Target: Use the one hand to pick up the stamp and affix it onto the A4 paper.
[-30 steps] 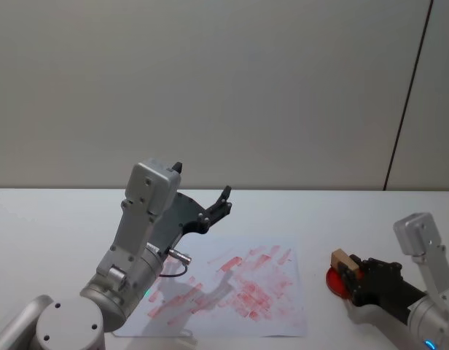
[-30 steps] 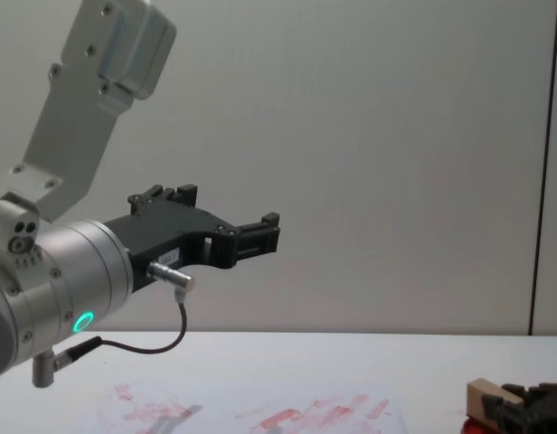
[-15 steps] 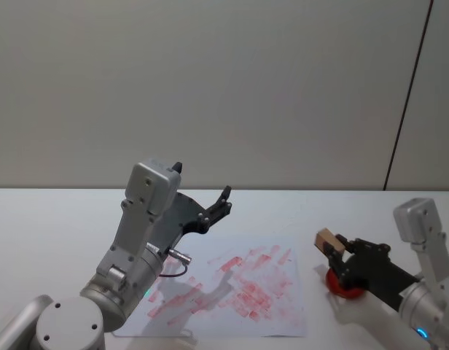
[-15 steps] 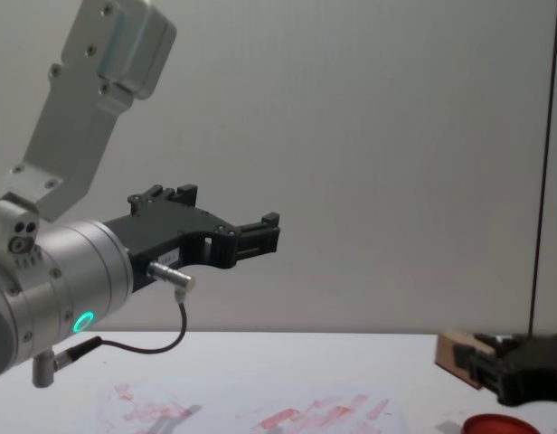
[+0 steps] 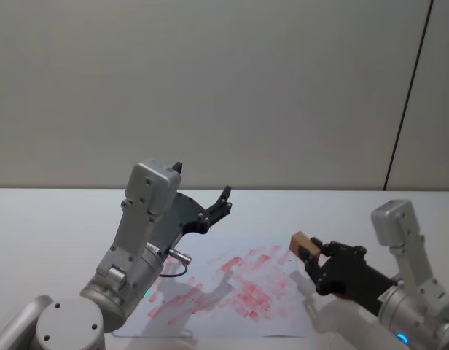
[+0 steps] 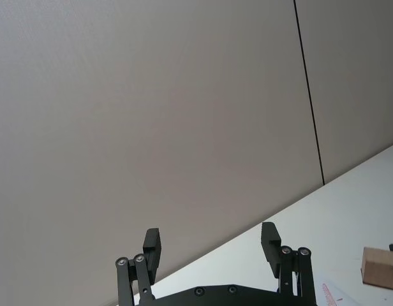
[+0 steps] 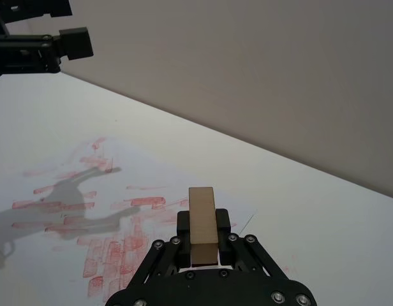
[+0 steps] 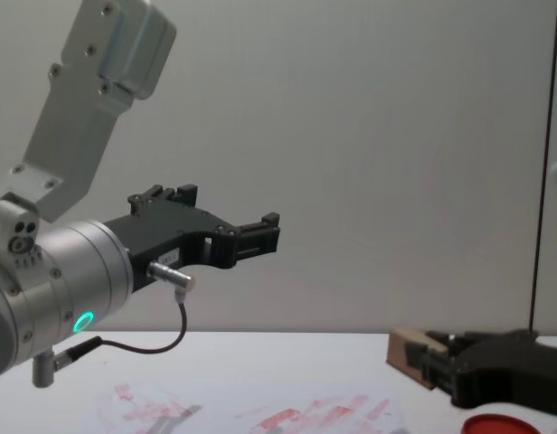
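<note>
The right gripper (image 5: 314, 255) is clamped on the stamp (image 5: 302, 243) and holds it in the air, with the edge of the A4 paper (image 5: 239, 292) just under and ahead of its fingertips. I judge this to be the carrying step. Next it must go further over the sheet and press down flat. The left gripper (image 5: 217, 207), fingers apart, hangs raised well beyond, so the room ahead looks free.

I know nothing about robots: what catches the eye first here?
The white A4 paper smeared with red marks lies front and centre. At its right edge, the right gripper holds a small wooden stamp in the air, while the left gripper hangs open, raised above the sheet's left side.
</note>
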### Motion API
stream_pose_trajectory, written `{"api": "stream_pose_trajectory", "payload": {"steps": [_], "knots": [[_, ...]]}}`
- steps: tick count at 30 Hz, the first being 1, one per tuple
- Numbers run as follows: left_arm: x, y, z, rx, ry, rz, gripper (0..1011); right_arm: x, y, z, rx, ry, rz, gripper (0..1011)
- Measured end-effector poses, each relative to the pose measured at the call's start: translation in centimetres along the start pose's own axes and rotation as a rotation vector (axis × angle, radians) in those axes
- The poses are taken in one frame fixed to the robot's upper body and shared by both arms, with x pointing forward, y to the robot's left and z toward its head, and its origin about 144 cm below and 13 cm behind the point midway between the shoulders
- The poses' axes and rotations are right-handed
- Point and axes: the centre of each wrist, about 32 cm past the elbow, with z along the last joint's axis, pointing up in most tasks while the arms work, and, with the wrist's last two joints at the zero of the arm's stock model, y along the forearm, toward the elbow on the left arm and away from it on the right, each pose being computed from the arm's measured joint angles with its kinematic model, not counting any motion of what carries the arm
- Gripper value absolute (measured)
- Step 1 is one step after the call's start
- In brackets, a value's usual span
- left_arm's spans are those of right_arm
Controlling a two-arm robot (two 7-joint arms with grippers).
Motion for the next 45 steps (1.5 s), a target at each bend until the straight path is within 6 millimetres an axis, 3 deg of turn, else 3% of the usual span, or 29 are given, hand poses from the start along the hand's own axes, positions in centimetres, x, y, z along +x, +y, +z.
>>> {"api": "stream_pose_trajectory", "payload": {"steps": [17,45], "knots": [[0.0,0.0,0.0,0.000,0.000,0.000,1003,-1.8,0.8,-1.7,-0.090,-0.020,0.046,216],[0.0,0.0,0.0,0.000,0.000,0.000,1002,-1.9,1.0,-2.3,-0.172,-0.045,0.068,216]]}}
